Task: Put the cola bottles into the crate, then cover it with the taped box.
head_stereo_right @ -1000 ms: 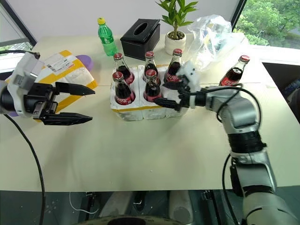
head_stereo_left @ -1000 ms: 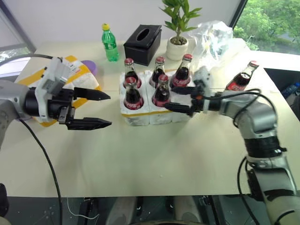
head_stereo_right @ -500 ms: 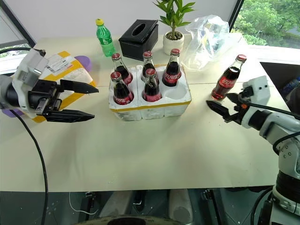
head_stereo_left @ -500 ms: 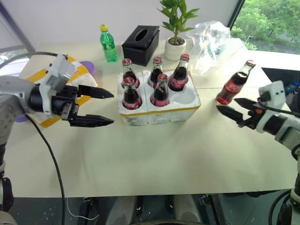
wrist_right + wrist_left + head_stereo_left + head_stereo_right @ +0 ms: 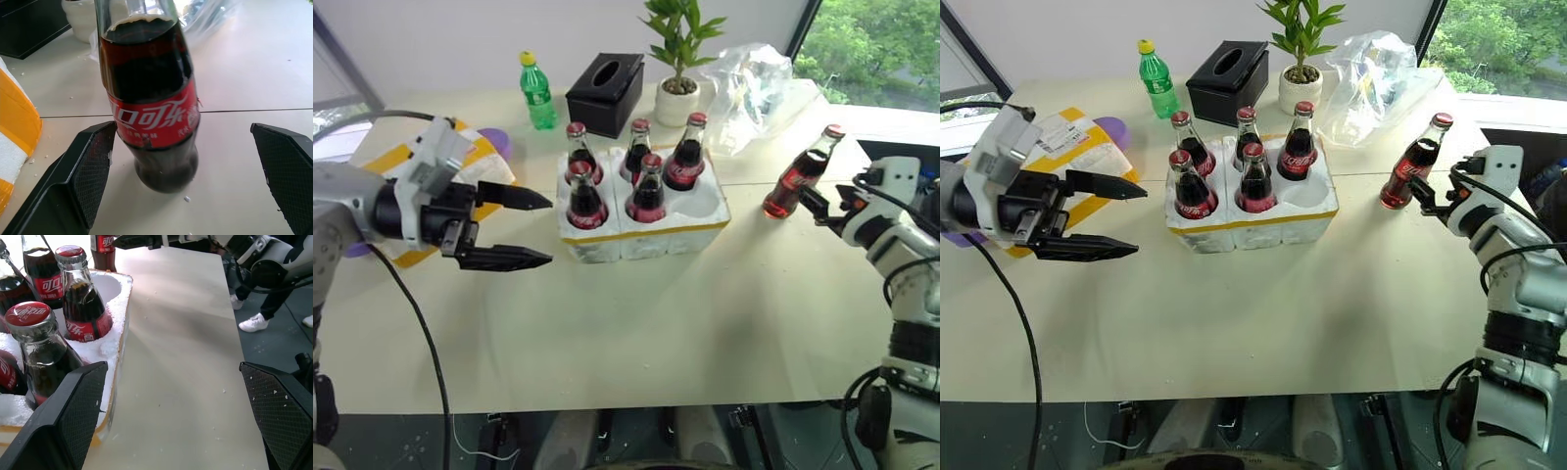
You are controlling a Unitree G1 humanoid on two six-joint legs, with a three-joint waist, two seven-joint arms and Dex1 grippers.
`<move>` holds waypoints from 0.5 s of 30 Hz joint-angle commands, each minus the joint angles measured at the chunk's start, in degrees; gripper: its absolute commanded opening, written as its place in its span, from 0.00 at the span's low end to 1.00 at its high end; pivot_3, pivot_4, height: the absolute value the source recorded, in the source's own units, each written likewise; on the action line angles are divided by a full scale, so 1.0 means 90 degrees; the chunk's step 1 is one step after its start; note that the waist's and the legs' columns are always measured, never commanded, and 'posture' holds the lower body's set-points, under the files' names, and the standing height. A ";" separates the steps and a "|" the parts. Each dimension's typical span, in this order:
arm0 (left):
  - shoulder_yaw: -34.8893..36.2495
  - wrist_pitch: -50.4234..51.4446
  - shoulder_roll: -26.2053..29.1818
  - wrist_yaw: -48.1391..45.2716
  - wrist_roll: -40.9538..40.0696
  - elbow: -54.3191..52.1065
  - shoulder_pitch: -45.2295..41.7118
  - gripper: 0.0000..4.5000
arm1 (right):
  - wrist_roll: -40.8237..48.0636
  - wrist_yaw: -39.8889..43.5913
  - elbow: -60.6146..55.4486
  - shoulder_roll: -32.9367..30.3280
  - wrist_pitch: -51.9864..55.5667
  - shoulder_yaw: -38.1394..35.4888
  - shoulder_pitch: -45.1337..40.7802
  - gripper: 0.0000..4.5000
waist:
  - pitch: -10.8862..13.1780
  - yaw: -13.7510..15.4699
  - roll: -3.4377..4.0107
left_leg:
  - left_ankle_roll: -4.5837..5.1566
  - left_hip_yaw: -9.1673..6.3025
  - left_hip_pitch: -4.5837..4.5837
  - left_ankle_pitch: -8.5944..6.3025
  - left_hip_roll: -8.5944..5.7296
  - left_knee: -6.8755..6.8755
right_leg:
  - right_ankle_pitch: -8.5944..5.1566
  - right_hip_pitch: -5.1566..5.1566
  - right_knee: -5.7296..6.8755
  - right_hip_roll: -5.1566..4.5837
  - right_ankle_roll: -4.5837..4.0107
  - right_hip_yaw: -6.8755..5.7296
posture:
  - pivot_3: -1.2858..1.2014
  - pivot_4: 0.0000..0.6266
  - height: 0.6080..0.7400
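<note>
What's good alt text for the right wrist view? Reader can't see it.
A glass cola bottle with a red label stands upright on the pale table, framed between the open right gripper's two black fingers without touching them. Behind it are a crumpled clear plastic bag and a white plant pot.

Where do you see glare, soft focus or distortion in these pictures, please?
Left eye view: daylight from the window washes out the plastic bag, and the table edge bows. Right wrist view: the lone cola bottle is fairly sharp, while the flower pot behind is soft. Left wrist view: the nearest bottle cap looks slightly soft, with a pale sheen across the tabletop.
</note>
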 commanded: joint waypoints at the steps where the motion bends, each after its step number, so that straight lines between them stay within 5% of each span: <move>1: 0.0333 0.0056 0.0145 0.0080 -0.0172 -0.0182 -0.0006 1.00 | -0.0085 0.0192 0.0391 -0.0070 -0.0410 0.0133 -0.0356 1.00 | 0.0000 0.0011 0.0000 | 0.0000 -0.0001 0.0000 0.0000 0.0000 0.0000 | 0.0000 0.0000 0.0000 0.0001 0.0000 0.0000 | 0.52 0.24 0.94; 13: 0.0443 0.0148 0.0114 0.0334 -0.0394 -0.0438 0.0176 1.00 | -0.0485 0.0497 0.2935 -0.0028 -0.1740 0.0549 -0.1529 1.00 | 0.0000 0.0003 0.0000 | -0.0013 -0.0001 0.0000 0.0007 0.0000 0.0000 | 0.0000 0.0001 -0.0001 0.0004 -0.0001 0.0000 | 0.52 0.24 0.94; 15: 0.0447 0.0141 0.0113 0.0350 -0.0407 -0.0458 0.0200 1.00 | -0.0465 0.0631 0.3081 -0.0035 -0.1901 0.0556 -0.1594 0.80 | 0.0000 0.0004 0.0000 | -0.0013 -0.0002 0.0000 0.0007 0.0000 0.0000 | 0.0000 0.0002 -0.0001 0.0004 -0.0001 0.0000 | 0.52 0.24 0.94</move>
